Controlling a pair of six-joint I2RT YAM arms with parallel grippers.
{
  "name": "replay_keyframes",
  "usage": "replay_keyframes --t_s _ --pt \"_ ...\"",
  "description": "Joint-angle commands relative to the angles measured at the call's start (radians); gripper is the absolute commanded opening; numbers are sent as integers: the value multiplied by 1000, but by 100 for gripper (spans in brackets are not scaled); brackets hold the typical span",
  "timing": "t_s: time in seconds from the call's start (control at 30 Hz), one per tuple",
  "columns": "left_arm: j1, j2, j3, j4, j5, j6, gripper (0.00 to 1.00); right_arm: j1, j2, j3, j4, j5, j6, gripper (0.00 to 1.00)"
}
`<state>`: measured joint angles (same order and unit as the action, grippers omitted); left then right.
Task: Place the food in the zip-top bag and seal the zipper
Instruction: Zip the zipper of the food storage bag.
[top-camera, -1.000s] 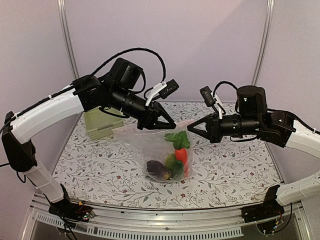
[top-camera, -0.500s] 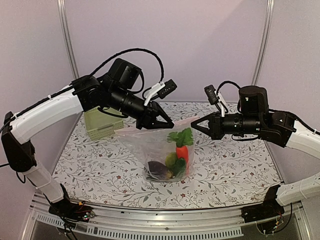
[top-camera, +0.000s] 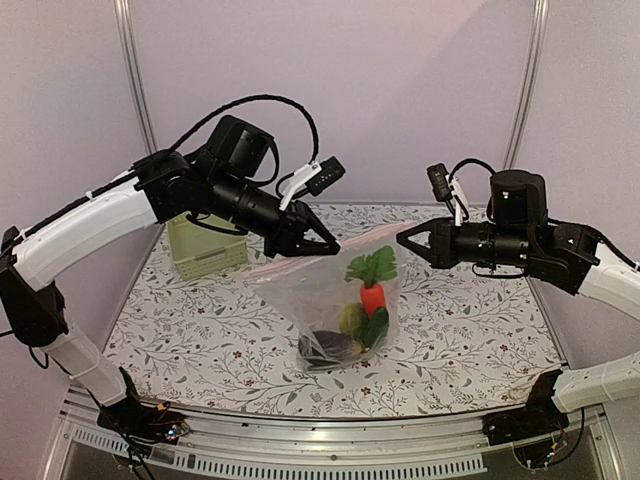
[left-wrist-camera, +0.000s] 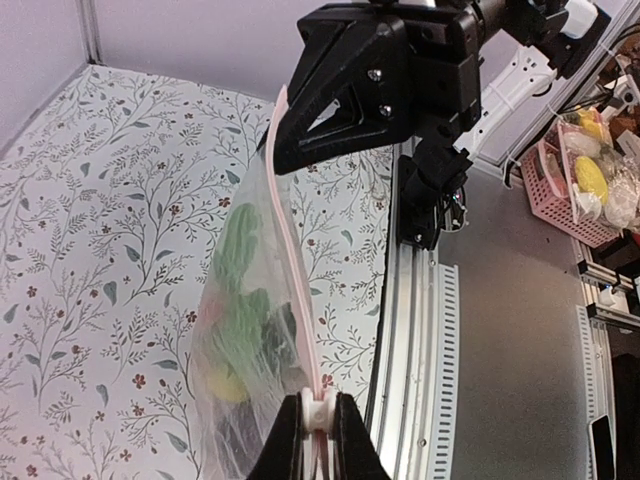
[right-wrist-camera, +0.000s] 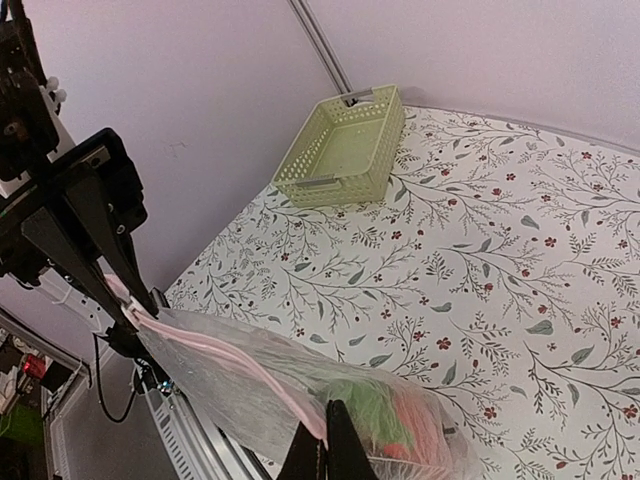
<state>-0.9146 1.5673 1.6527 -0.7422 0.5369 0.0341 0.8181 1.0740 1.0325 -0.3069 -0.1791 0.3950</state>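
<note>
The clear zip-top bag (top-camera: 335, 300) hangs between my two grippers, its bottom hanging above the table. The food shows through the plastic: a leafy green piece (top-camera: 371, 265), a red-orange carrot (top-camera: 373, 297), a green cucumber (top-camera: 351, 318) and a dark eggplant (top-camera: 326, 347). The pink zipper (left-wrist-camera: 291, 240) is stretched straight between the grippers. My left gripper (left-wrist-camera: 320, 415) is shut on the zipper's white slider (left-wrist-camera: 320, 408) partway along. At one end my right gripper (right-wrist-camera: 326, 445) is shut on the zipper strip (right-wrist-camera: 250, 365). In the top view the left gripper (top-camera: 330, 243) and right gripper (top-camera: 402, 237) stand apart.
The pale green slotted basket (top-camera: 205, 250) sits at the back left of the floral table (top-camera: 470, 330), seen also as the basket (right-wrist-camera: 342, 150) in the right wrist view. A metal rail (left-wrist-camera: 425, 330) runs along the near edge. A pink basket (left-wrist-camera: 565, 190) stands off the table.
The grippers have drawn apart: the right one moved right and up, the left one slightly left. The zipper now stretches longer and straighter, and the food has shifted inside the bag.
</note>
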Motion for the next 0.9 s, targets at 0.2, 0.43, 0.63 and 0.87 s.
replay_keyframes --t_s 0.2,0.43,0.63,0.87 --pt "20 -77 -24 -109 8 11 0 -97 -21 -22 -76 214 26 0" --pt "23 -95 -42 -113 -1 12 0 -123 -20 -23 -94 253 37 0" --pt "28 -109 -51 -115 -8 12 0 -143 -29 -18 -114 283 39 0" --pt "36 -125 -61 -121 -20 16 0 -183 -43 -11 -140 295 33 0"
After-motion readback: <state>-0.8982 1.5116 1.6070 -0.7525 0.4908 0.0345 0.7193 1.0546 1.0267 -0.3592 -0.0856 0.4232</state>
